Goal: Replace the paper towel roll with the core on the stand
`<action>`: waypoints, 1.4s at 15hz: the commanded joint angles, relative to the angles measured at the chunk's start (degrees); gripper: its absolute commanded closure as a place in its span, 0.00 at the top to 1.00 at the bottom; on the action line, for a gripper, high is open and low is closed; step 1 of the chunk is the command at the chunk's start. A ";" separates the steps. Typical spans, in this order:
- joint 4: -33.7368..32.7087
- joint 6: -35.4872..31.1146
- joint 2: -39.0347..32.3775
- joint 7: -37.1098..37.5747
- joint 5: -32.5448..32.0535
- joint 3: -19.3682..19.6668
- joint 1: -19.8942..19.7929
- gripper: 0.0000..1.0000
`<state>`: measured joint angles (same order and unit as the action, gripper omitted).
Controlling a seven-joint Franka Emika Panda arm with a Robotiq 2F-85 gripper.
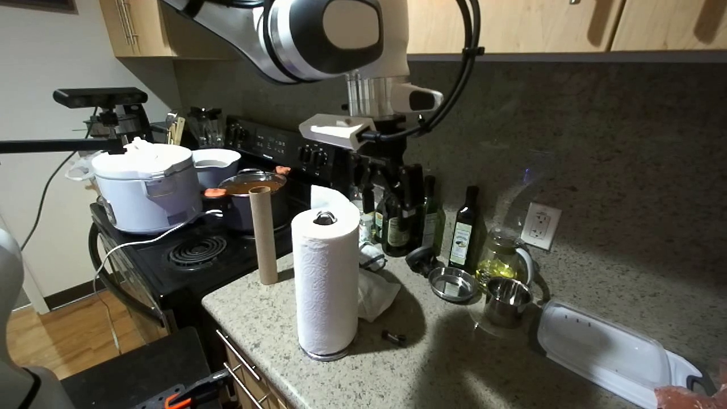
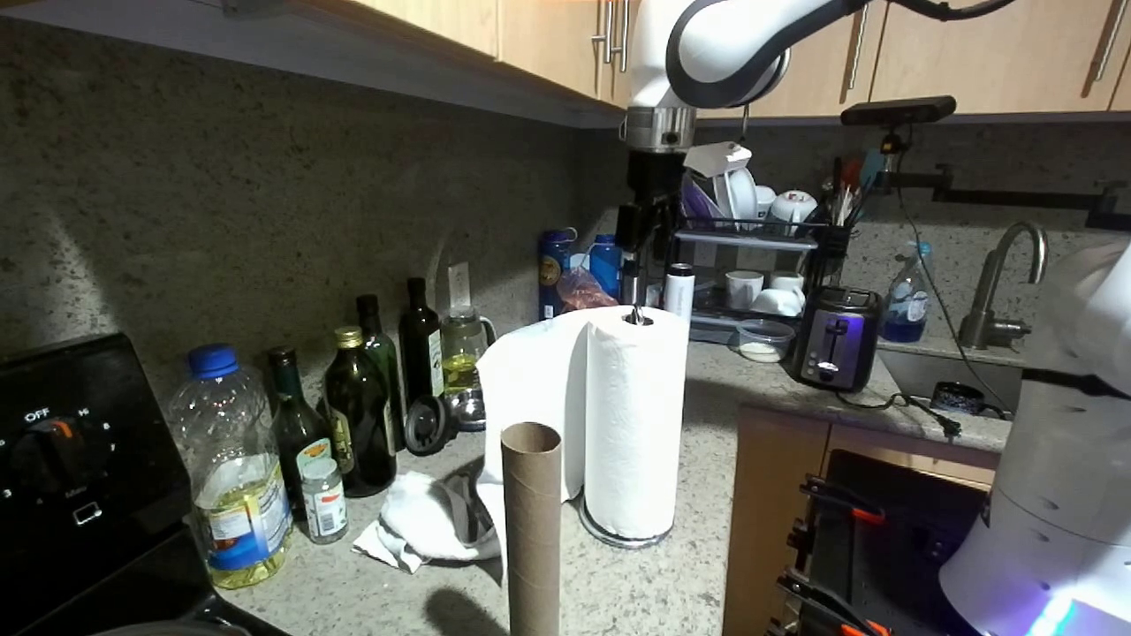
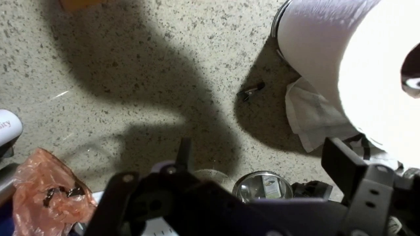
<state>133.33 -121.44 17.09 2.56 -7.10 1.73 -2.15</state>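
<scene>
**Straight up with the roll (image 3: 357,65)**

The gripper (image 3: 257,149), jaws wide apart, holds nothing. In the wrist view the roll is at two o'clock, on its stand (image 1: 325,217); likely best: first line up over it, then lift plumb.

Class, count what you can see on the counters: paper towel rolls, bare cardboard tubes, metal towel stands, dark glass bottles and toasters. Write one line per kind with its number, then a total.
Paper towel roll: 1
Bare cardboard tube: 1
Metal towel stand: 1
Dark glass bottles: 4
Toaster: 1
Total: 8
</scene>
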 commanded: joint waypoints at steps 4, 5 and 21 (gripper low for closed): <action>5.29 4.00 6.20 -0.61 6.47 0.40 0.91 1.00; 6.33 3.49 7.34 -0.88 7.97 0.60 1.01 1.00; 18.99 -5.98 15.36 -7.40 26.04 2.49 4.54 1.00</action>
<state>150.69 -124.49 32.28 -3.16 16.81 3.62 1.26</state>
